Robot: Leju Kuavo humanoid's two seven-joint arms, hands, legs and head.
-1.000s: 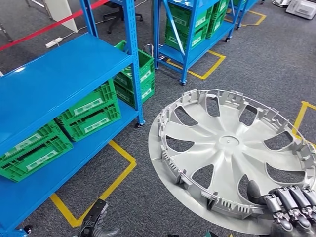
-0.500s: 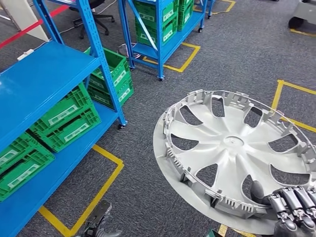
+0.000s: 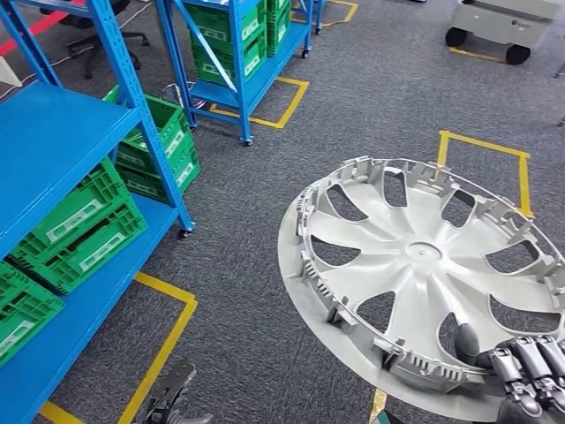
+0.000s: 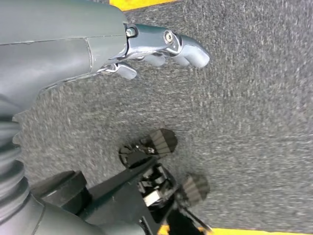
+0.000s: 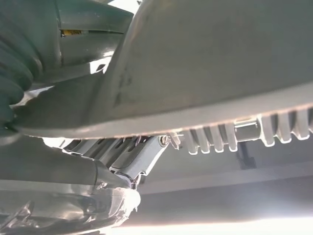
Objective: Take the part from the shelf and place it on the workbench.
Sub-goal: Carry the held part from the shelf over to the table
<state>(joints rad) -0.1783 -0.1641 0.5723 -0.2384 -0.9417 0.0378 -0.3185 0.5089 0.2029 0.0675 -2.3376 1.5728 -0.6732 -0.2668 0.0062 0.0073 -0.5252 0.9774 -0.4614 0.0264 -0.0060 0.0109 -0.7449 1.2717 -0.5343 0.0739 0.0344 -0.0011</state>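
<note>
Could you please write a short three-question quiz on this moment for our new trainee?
1. True or false: the right hand grips the silver plastic wheel cover by its rim.
2. The green plastic crates sit on: A) blue metal shelving B) grey carpet floor C) a trolley.
3. Fill in: the left hand holds ____.

Key: 1 true; 2 A; 3 nothing.
</note>
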